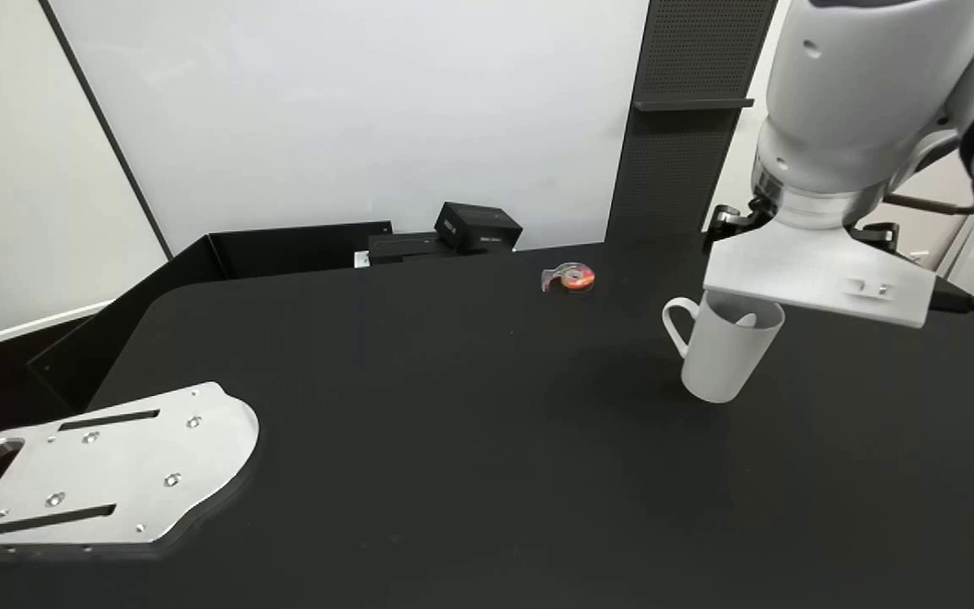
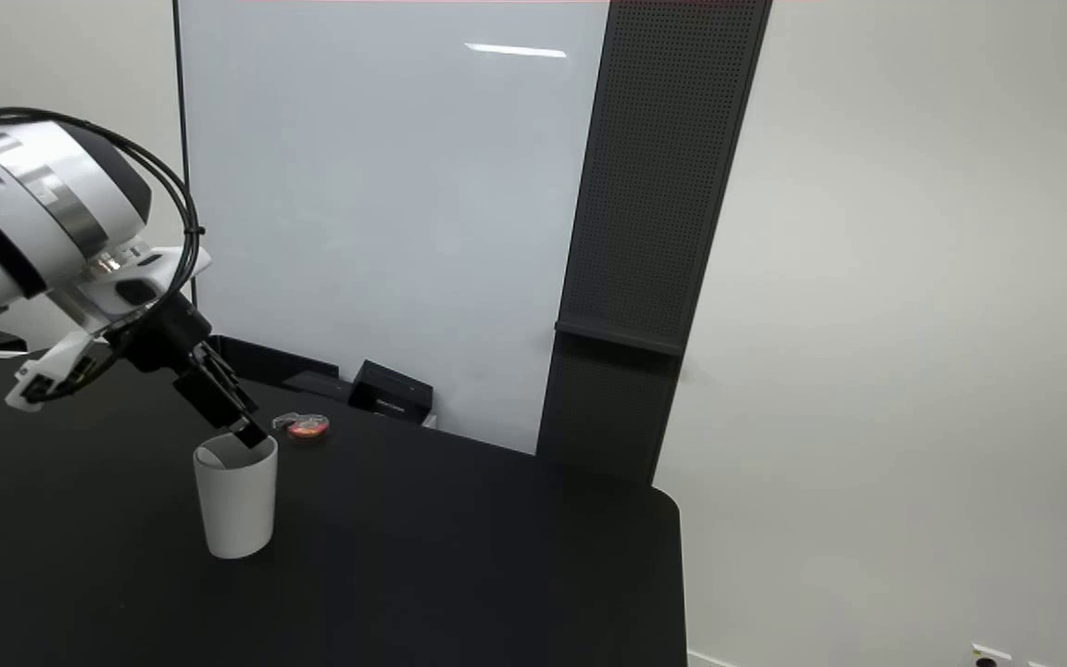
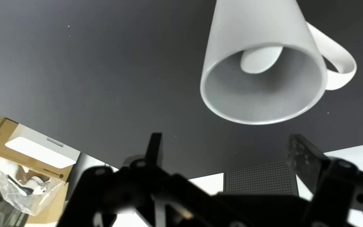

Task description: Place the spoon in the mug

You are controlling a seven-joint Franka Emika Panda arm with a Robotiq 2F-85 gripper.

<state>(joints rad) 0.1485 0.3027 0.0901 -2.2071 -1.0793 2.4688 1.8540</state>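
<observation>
Spoon (image 3: 258,60): we see it inside the mug (image 1: 724,359), its rounded white end below the rim, the rest hidden by the mug's wall.
Spoon to jaws: in the wrist view it lies outside the gap, beyond the fingertips (image 3: 302,154) and apart from both.
Gripper (image 3: 227,146): its jaws are spread wide, with black counter (image 1: 419,457) showing between them.
Fingertip and rim: in an exterior view one fingertip (image 2: 252,432) overlaps the mug's rim; whether they touch, we cannot tell.
Mug: it stands mouth up on the counter, in from the back edge, its loop handle (image 3: 334,52) turned toward the tape dispenser (image 1: 573,277).
Tape dispenser: we find it near the back edge, see-through, with an orange-red ring.
Counter: dark and matte, rounded at the corners, with pale specks in the wrist view.
Slotted plate (image 1: 123,461): metallic grey, lying across a side edge, pierced with holes and long slots.
Behind the back edge: a black box (image 1: 478,227), its lettering too small for us to read, before a smooth whiteboard (image 2: 385,213).
Perforated panel (image 2: 672,176): dark, dotted with fine holes, crossed by a narrow ledge (image 2: 617,337), next to a plain pale wall (image 2: 913,324).
Arm (image 1: 850,101): white with dark and silver bands, black cables (image 2: 192,228) looping along it.
Past the counter's edge: brown cardboard (image 3: 36,163) and crumpled clear plastic (image 3: 6,189).
</observation>
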